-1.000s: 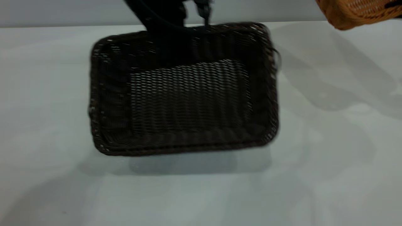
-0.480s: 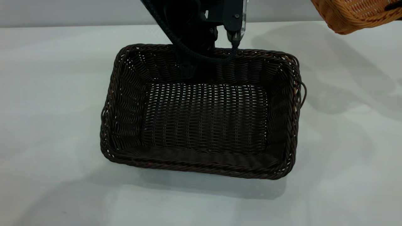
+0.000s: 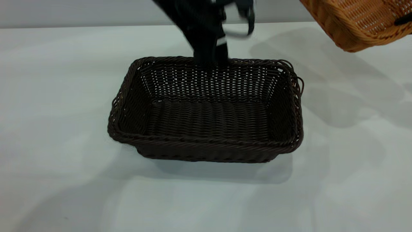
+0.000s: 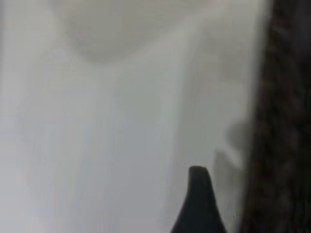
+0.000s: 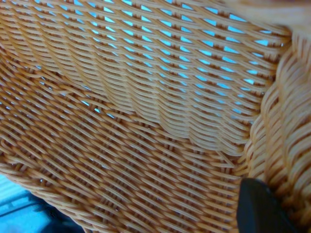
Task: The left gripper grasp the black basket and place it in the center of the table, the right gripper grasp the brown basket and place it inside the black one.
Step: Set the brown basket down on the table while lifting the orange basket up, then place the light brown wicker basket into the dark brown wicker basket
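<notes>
The black basket (image 3: 206,109) sits on the desk (image 3: 58,129) near its middle, mouth up. The left gripper (image 3: 209,48) hangs just above the basket's far rim. The brown basket (image 3: 357,22) is off the desk, tilted, above the far right corner, well apart from the black basket.

black basket (image 3: 206,109) flat mid-table, brown basket (image 3: 357,22) aloft

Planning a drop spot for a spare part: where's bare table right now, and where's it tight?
Bare: the table left of the black basket, and the strip in front of it. Right of it is bare too, but the brown basket hangs above the far right corner. Tight: behind the black basket's far rim, where the left pincer is.
</notes>
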